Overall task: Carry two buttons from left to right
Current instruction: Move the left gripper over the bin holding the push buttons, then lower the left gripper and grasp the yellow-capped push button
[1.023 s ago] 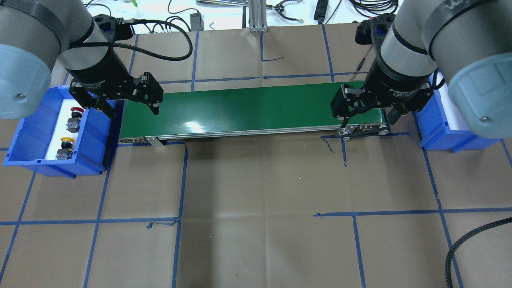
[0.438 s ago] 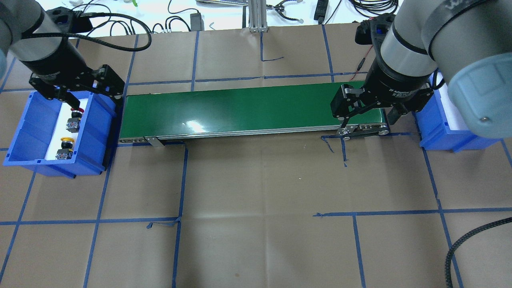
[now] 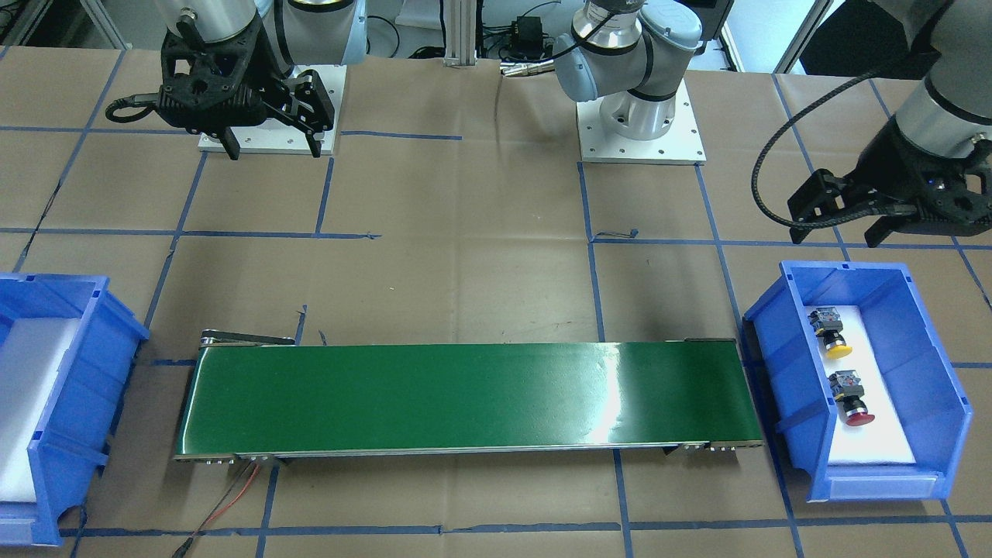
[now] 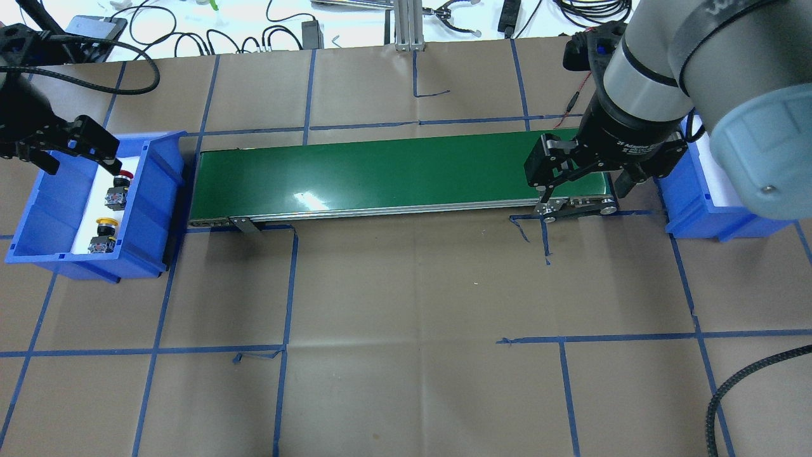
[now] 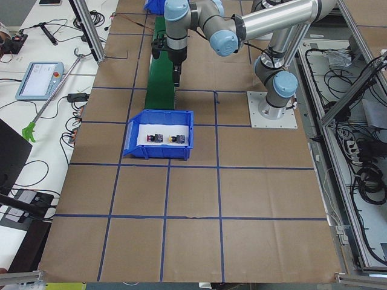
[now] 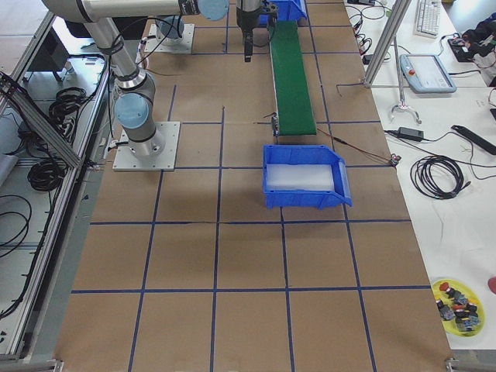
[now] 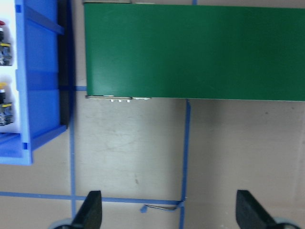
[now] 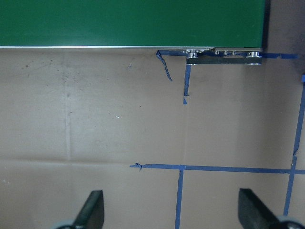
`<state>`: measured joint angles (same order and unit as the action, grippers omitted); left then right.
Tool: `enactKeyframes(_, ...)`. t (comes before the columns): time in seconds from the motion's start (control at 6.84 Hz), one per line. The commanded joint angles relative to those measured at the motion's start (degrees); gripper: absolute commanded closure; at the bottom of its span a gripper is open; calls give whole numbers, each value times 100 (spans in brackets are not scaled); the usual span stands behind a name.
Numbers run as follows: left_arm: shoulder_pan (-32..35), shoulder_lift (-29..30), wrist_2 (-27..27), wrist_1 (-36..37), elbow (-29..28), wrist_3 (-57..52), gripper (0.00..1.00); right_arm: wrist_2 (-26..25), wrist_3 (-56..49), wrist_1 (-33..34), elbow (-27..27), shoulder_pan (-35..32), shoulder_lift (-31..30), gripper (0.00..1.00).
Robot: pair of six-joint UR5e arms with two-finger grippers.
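Note:
The two buttons lie on white foam in the left blue bin (image 4: 152, 209). The red-capped button (image 4: 119, 185) is toward the back and the yellow-capped button (image 4: 104, 233) toward the front. The front view shows the red button (image 3: 851, 397), the yellow button (image 3: 828, 332) and the bin (image 3: 942, 387). My left gripper (image 4: 79, 166) hangs open and empty well above the table, just right of the bin. The right gripper (image 4: 582, 195) is open and empty above the table in front of the right end of the green conveyor belt (image 4: 393, 171).
A second blue bin (image 4: 688, 206) with white foam sits past the belt's right end, seen also at the left edge of the front view. Brown paper with blue tape lines covers the table. Cables and tools lie beyond the far edge.
The left arm has swung left from over the belt's left end toward the left bin, staying open. The right arm has not moved.

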<state>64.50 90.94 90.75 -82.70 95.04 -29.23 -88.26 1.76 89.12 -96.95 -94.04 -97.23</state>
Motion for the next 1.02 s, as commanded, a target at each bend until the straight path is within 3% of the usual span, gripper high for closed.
enactKeyframes(0.0, -1023, 265, -4, 174, 15, -1098, 0, 2, 0, 0, 0, 0, 2, 0)
enactKeyframes(0.44, -1282, 713, -30, 805, 189, -1375, 1, 2, 0, 9, 0, 0, 11, 0)
enactKeyframes(0.88, -1265, 837, -75, 2534, 1461, -1174, 1, 2, 0, 0, -17, 0, 11, 0)
